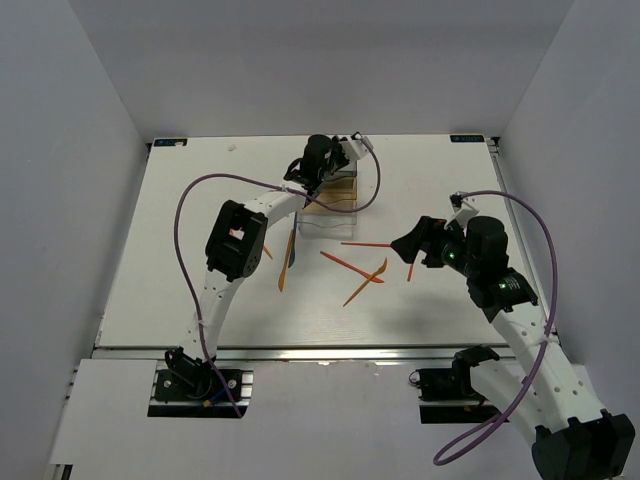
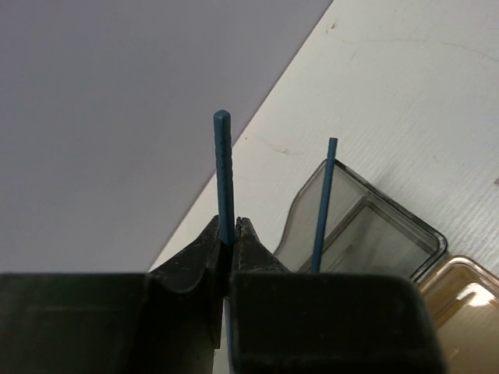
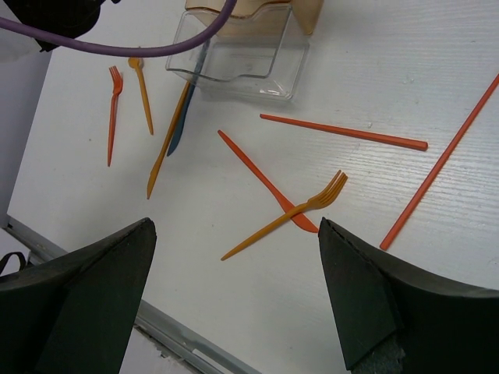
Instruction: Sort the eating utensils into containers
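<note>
Pinching a blue stick [image 2: 224, 171] at its lower end, the left claw [image 2: 232, 226] is pressed together, and the stick rises straight up from its tips. Just to the right in that wrist view stands the grey bin [image 2: 405, 226], with a second blue stick [image 2: 323, 202] leaning upright inside it. The amber bin [image 2: 460, 300] touches the grey one on its near side. Whether the held stick is over the grey bin or just beside it I cannot tell.

The right claw [image 3: 235, 234] is spread wide above the worktop [image 3: 390, 70], well apart from the bins. Below it an orange fork [image 3: 288, 214] lies across a red knife [image 3: 265, 183]. One red stick [image 3: 343, 132] lies beyond them, and another red stick [image 3: 440, 164] runs slantwise to the right. The clear bin [image 3: 242, 54] sits at the near end of the row. By its left corner lie a blue piece [image 3: 178, 132] and a long orange piece [image 3: 168, 140], side by side. Further left are a spoon [image 3: 142, 89] and a small fork [image 3: 115, 113], both orange. A purple cable [image 3: 117, 48] crosses the top of that view.
</note>
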Motion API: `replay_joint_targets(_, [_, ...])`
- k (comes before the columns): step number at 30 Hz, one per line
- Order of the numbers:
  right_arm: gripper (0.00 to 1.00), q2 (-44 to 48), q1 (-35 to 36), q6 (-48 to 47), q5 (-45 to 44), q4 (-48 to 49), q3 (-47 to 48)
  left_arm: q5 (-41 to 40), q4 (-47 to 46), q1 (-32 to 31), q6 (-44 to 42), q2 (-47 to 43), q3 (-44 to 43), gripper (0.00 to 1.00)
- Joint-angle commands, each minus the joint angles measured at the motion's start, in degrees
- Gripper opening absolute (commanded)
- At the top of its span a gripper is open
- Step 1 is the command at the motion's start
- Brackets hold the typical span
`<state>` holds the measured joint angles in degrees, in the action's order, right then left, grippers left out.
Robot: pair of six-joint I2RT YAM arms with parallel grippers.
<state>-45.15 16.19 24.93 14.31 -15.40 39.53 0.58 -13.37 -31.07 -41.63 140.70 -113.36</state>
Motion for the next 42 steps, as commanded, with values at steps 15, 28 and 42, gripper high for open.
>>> replay_joint_targets(15, [0.89,-14.31,-0.1,-2.16,-6.21,4.24,1.68,0.21,-6.4,0.04,6.02,-11.93,7.97,0.88])
replay_joint_targets(28, [0.59,-42.21,0.08,-0.06,-24.5,1.68,16.54,-25.79,15.51,-0.04,41.93,-37.14,11.84,0.98])
replay_joint_targets(42, [0.37,-42.58,0.69,3.37,-28.9,-0.69,12.87,-20.71,26.19,-0.04,60.35,-60.63,36.36,0.98])
